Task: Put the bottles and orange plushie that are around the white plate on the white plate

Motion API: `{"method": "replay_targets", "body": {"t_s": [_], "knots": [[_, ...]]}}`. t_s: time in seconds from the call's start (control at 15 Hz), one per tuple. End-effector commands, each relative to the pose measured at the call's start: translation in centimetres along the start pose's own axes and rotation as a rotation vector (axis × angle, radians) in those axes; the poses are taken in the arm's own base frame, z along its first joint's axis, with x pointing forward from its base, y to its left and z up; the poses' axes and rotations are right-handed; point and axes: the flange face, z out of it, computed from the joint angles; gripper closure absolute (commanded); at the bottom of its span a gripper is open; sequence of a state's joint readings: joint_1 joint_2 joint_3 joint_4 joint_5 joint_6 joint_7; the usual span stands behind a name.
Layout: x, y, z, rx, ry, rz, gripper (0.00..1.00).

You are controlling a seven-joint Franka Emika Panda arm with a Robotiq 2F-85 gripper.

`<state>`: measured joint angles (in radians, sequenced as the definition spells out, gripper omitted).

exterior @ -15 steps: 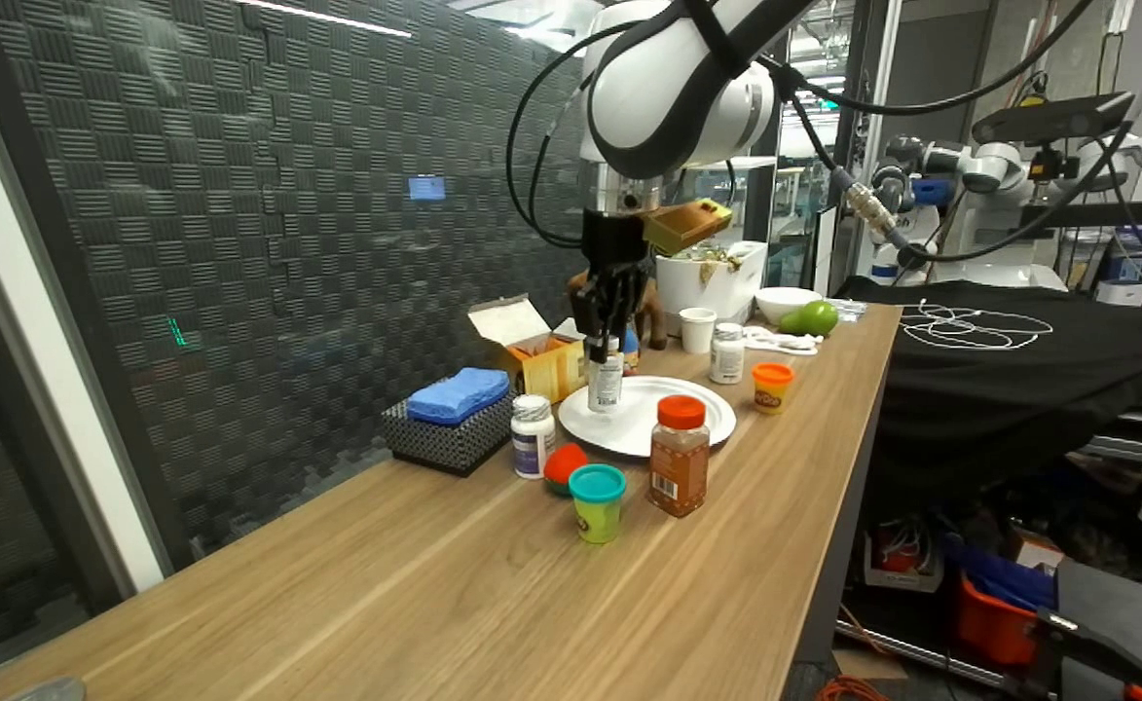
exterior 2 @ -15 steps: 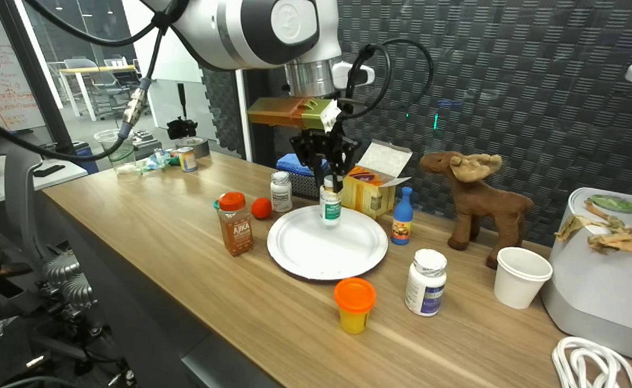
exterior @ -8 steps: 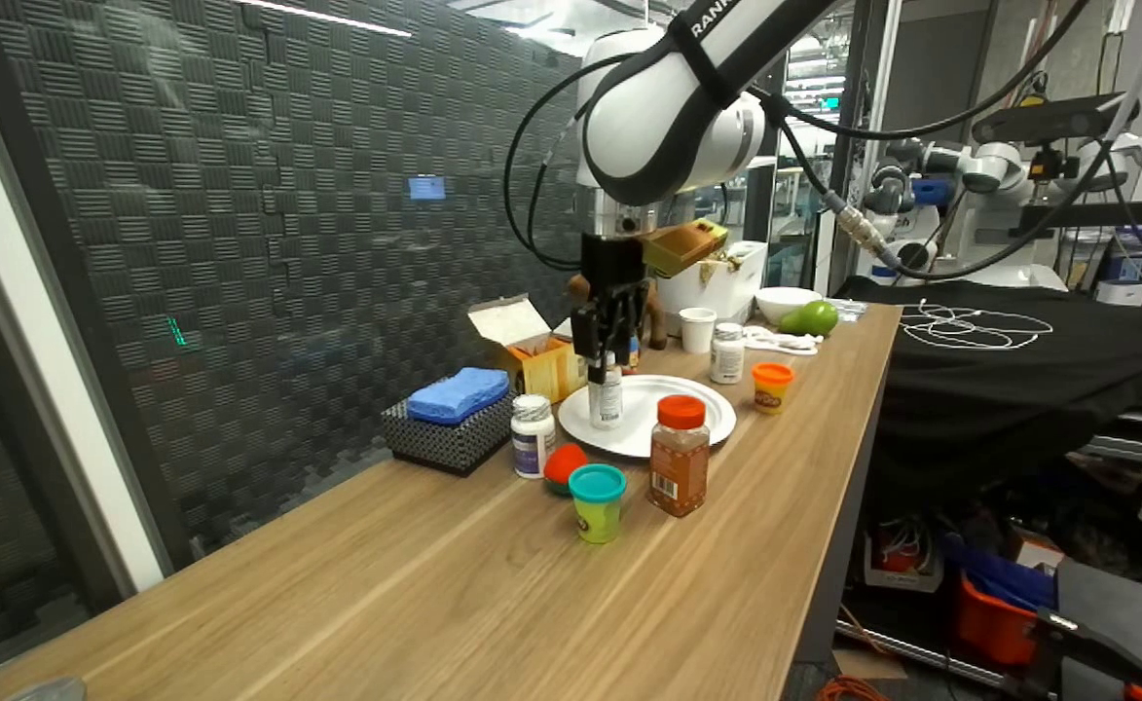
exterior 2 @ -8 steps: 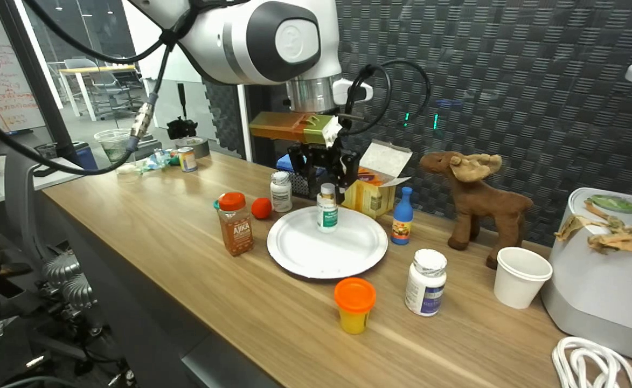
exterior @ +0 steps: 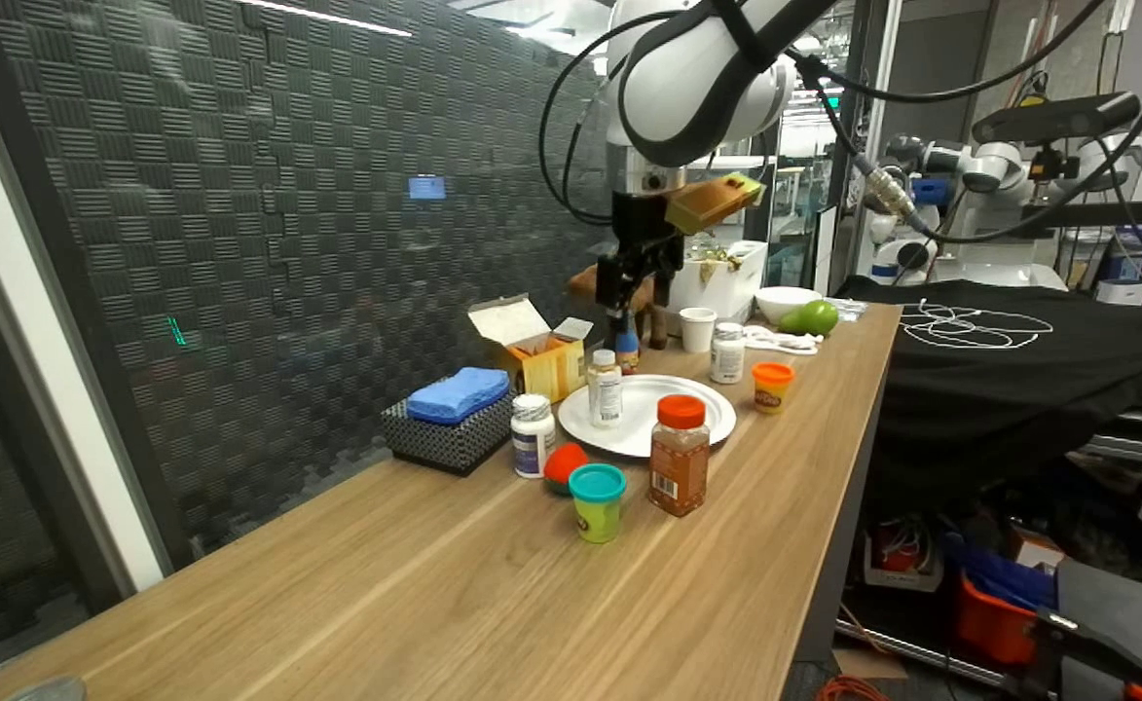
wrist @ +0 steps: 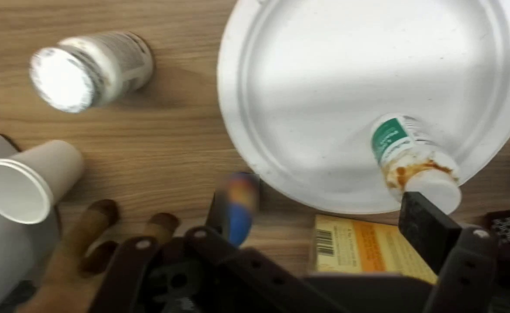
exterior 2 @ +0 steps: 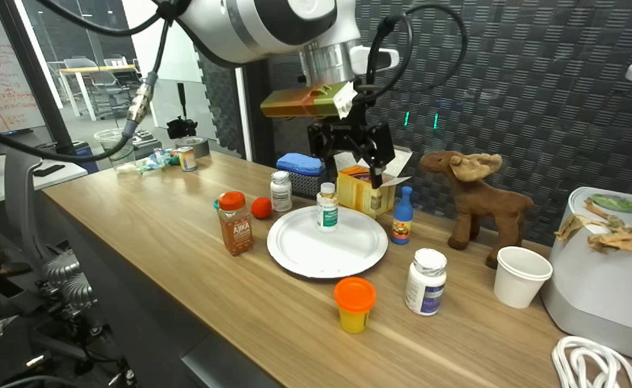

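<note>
"That wooden table [exterior: 493,604] takes up the most room. How does the Panda arm [exterior: 663,102] stand over it?"

"It slants in from the top in both exterior views and turns down at the wrist, so the Robotiq gripper [exterior 2: 354,179] points at the table."

"Has it got hold of something?"

"It's released: the fingers [wrist: 428,230] stand wide apart, and in the wrist view the rim of the white plate [exterior 2: 326,258] and the side of the yellow box [exterior 2: 369,202] show through the gap."

"What stands around the plate?"

"The Ajika bottle [exterior 2: 236,226] with the orange-red lid, upright on the table just beside it. A purple-labelled white bottle [exterior 2: 426,285] stands near the rim too, with a matching white bottle [exterior: 533,443] across the plate."

"And by the box?"

"A slim blue bottle [exterior 2: 402,218]: in an exterior view it's upright on the table, and one finger hangs near it, apart."

"Which one is on the plate?"

"The green-labelled white bottle [exterior 2: 327,211], upright by the edge nearest the box, its cap clear of the fingers in both exterior views."

"Then the teal-lidded Play-Doh tub [exterior: 598,506], and smallest of all?"

"The orange plushie [exterior: 562,462], on the table between that tub and the matching white bottle."
</note>
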<state>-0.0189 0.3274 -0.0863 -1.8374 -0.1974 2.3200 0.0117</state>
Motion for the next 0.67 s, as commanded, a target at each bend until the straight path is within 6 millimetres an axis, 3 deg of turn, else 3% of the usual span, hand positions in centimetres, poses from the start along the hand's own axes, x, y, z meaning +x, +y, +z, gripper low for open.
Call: {"method": "replay_targets", "body": {"t_s": [0.0, 0.27, 0.6], "knots": [[-2.4, 4.6, -2.2, -0.047, -0.032, 0.152, 0.00], [-4.5, 8.7, -0.7, -0.045, -0.114, 0.283, 0.00], [-5.7, 12.1, 2.4, -0.032, -0.144, 0.431, 0.00]]}}
